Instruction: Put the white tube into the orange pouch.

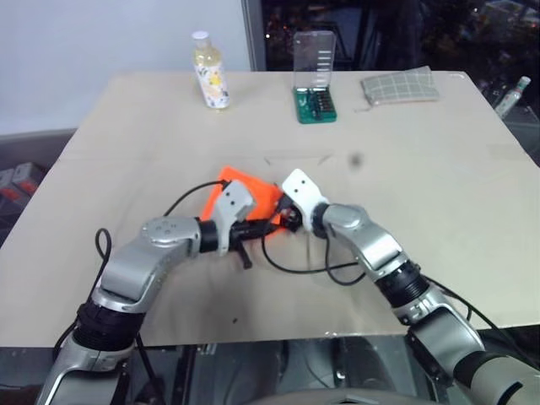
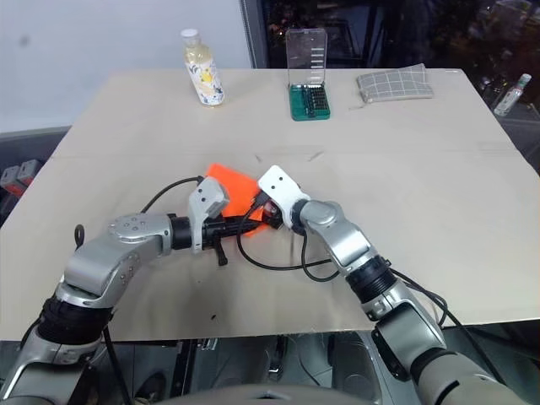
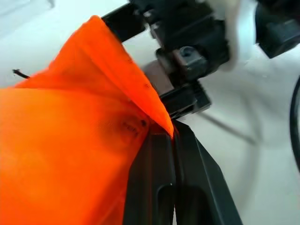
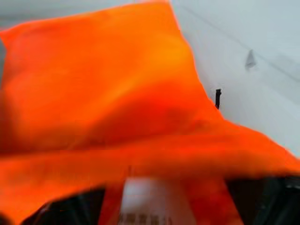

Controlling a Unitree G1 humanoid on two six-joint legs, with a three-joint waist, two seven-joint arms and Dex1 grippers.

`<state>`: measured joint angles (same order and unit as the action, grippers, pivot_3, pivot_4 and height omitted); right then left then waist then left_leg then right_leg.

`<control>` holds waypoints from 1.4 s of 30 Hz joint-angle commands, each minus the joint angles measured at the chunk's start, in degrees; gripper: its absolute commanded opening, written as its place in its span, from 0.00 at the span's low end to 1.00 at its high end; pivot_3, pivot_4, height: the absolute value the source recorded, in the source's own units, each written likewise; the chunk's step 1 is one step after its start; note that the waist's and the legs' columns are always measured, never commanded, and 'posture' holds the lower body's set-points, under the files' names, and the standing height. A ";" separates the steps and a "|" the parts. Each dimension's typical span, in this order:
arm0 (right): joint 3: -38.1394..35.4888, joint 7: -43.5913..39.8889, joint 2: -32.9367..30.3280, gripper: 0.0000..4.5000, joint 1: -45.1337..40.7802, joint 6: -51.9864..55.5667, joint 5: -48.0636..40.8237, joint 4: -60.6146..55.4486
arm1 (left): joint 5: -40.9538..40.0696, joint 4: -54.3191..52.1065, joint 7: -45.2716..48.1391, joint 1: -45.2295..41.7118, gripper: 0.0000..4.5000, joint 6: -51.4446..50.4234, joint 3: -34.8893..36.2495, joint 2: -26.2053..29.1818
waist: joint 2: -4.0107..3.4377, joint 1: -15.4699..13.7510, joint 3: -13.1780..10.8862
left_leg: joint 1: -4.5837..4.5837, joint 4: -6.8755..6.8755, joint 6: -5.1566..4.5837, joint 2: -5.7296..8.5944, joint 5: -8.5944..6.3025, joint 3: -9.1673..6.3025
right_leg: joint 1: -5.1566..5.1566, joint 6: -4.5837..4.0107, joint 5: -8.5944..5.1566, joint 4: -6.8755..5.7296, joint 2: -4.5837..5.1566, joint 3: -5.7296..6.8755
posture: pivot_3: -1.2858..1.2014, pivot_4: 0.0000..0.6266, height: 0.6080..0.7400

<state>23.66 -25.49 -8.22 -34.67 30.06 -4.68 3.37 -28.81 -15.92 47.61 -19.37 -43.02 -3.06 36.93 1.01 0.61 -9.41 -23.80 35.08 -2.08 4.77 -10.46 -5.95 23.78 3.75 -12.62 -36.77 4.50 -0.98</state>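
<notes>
Beige and mostly bare, the counter (image 1: 439, 211) fills the head views, with a clear bottle (image 1: 210, 72), a green bit set (image 1: 315, 78) and a grey checked cloth (image 1: 401, 86) lined along the top of the frame, well apart from the work. Both arms meet at the centre, where the orange pouch (image 1: 245, 191) sits between them.

Coming in from the lower left, the left pincer (image 3: 171, 140) has its two black fingers pressed together on the pouch's edge; its wrist view shows the fabric pinched and pulled up into a peak, so the mouth is held lifted. From the lower right, the right pincer (image 1: 289, 214) reaches to the same edge. Whether its fingers stand apart or closed I cannot tell, as orange cloth drapes over them in its wrist view.

That same view shows the white tube (image 4: 152, 201) at the bottom centre, straight ahead of the right pincer and under the raised orange lip. Its long axis appears to run along the pincer's own pointing line, into the pouch. So the tube looks to be at the mouth and partly in. Neither arm is plainly the nearer one. The next move likely turns on keeping that axis in line with the opening while the left pincer holds the lip up.
</notes>
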 commanded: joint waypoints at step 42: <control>-7.32 -5.59 0.92 0.74 7.55 2.62 -6.87 -14.14 | -33.80 17.20 -7.51 -22.70 0.00 -21.79 25.33 -6.17 | 0.14 0.35 -0.01 | -0.02 0.03 0.10 0.01 0.23 -0.03 | -0.01 0.00 0.01 -0.01 -0.02 -0.05 | 0.52 0.24 1.00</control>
<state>16.36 -30.26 -7.80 -25.95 33.12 -10.26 -9.93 -60.51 4.31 39.98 -41.48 -65.42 20.31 30.38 1.15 0.96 -9.42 -23.82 35.11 -1.98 4.77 -10.24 -5.98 23.77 3.75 -12.61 -36.78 4.48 -1.03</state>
